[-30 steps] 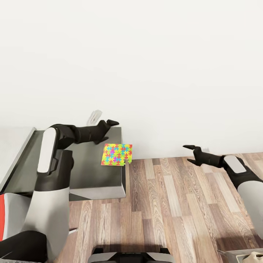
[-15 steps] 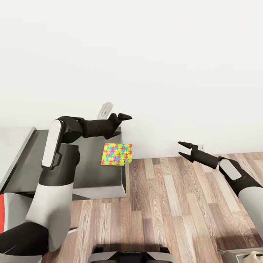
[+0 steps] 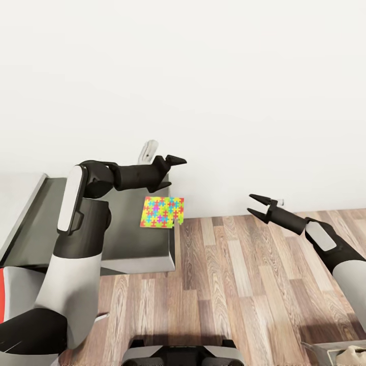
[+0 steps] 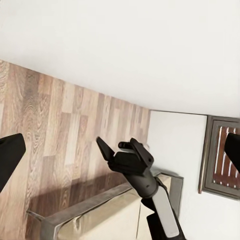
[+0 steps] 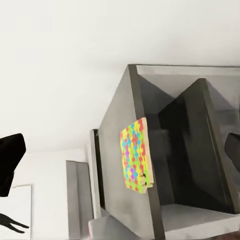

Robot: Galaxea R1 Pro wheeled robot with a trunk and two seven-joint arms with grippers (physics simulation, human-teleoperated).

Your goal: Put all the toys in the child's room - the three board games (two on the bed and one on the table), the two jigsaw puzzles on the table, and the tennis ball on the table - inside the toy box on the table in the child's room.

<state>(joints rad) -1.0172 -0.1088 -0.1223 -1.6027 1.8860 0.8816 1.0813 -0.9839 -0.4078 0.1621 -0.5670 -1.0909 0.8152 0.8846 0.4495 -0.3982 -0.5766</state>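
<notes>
Desk (image 3: 127,239), dark grey, occupies the left of the head view against a plain white wall (image 3: 203,76). One jigsaw puzzle (image 3: 162,212), brightly multicoloured, lies flat at the desk's far right corner, its right edge reaching the desk's right edge. In the right wrist view the same jigsaw puzzle (image 5: 135,155) sits on the desk top above an open, dark space under the desk.

Left gripper (image 3: 173,168) hangs above the desk's far right corner, over and beyond the puzzle, clear of it; its fingers stand apart and hold nothing. A small pale object (image 3: 147,151) is fixed to the left wrist; what it is cannot be told.

Right gripper (image 3: 256,204) hovers over the wooden floor (image 3: 244,284) to the right of the desk, well apart from the puzzle, fingers spread wide and empty. The left wrist view shows that right gripper (image 4: 117,148) likewise spread.

At the lower right corner of the head view, the rim of a grey container (image 3: 335,351) shows with something beige inside; contents not identifiable.

Compared with half a second ago, the left gripper has shifted only slightly, and the right gripper has barely moved. Over the last second the left arm has reached further right. The puzzle lies where it lay.

Floor is wood plank, brown and grey.
</notes>
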